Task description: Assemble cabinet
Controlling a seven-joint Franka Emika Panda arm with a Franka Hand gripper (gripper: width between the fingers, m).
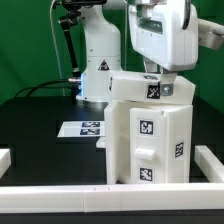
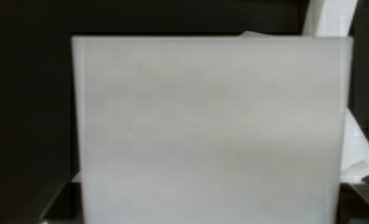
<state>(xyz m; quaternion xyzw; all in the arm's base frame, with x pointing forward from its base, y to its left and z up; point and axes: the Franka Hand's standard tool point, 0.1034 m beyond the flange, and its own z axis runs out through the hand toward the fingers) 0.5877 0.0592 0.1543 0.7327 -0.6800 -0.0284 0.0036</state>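
Note:
The white cabinet body (image 1: 150, 145) stands upright at the exterior view's right, with black-and-white tags on its front. A flat white top panel (image 1: 148, 90) with tags lies on it, turned a little askew. My gripper (image 1: 160, 72) comes down from above onto this panel and is shut on it. In the wrist view the panel (image 2: 207, 120) fills nearly the whole picture, and it spans the gap of my gripper (image 2: 207, 208). Only dark and white strips show at the sides, so the fingers are mostly hidden.
The marker board (image 1: 82, 128) lies flat on the black table, left of the cabinet in the exterior view. The white robot base (image 1: 100, 55) stands behind it. A low white rail (image 1: 90, 192) runs along the front edge, with side pieces (image 1: 208, 160) at the right.

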